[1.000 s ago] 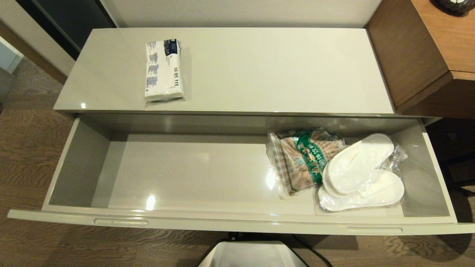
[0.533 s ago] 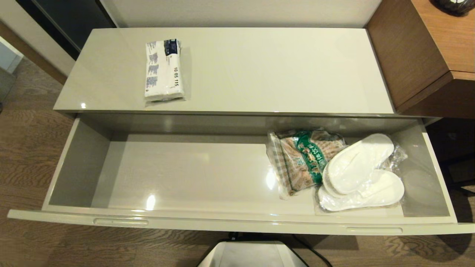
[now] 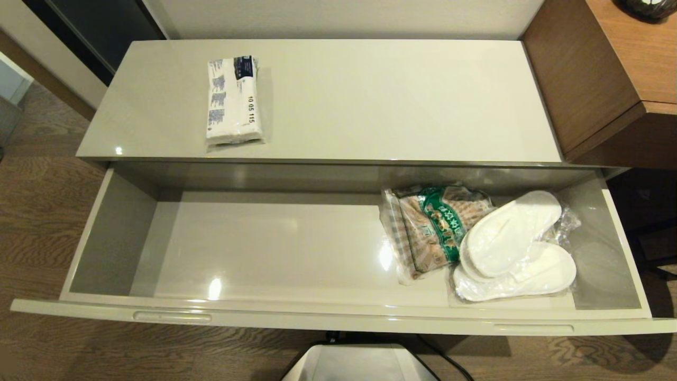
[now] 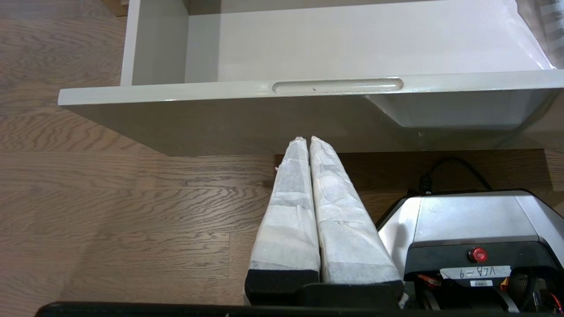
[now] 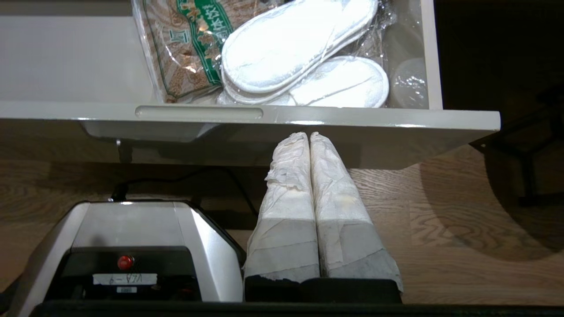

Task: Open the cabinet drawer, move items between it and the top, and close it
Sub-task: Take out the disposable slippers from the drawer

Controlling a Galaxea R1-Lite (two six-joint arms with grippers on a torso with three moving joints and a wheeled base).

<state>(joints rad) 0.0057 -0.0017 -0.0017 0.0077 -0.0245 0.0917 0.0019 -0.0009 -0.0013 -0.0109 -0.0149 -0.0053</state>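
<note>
The cream cabinet (image 3: pixel 95 153) has its wide drawer (image 3: pixel 338 317) pulled fully out. A flat white pack with blue print (image 3: pixel 233 99) lies on the top (image 3: pixel 396 95), left of centre. Wrapped white slippers (image 3: pixel 515 248) lie at the drawer's right end, beside a green-and-brown bag (image 3: pixel 431 230). Neither arm shows in the head view. My left gripper (image 4: pixel 307 139) hangs shut and holds nothing, below the drawer's front (image 4: pixel 176 90) near its left recess (image 4: pixel 337 85). My right gripper (image 5: pixel 308 135) is shut too, holding nothing, under the front near the slippers (image 5: pixel 291 48).
A brown wood-grain desk unit (image 3: pixel 597 84) stands against the cabinet's right end. My silver base (image 3: pixel 359 362) sits on the wood floor just before the drawer, with a black cable (image 4: pixel 458 169) behind it. The drawer's left half (image 3: pixel 254 248) is bare.
</note>
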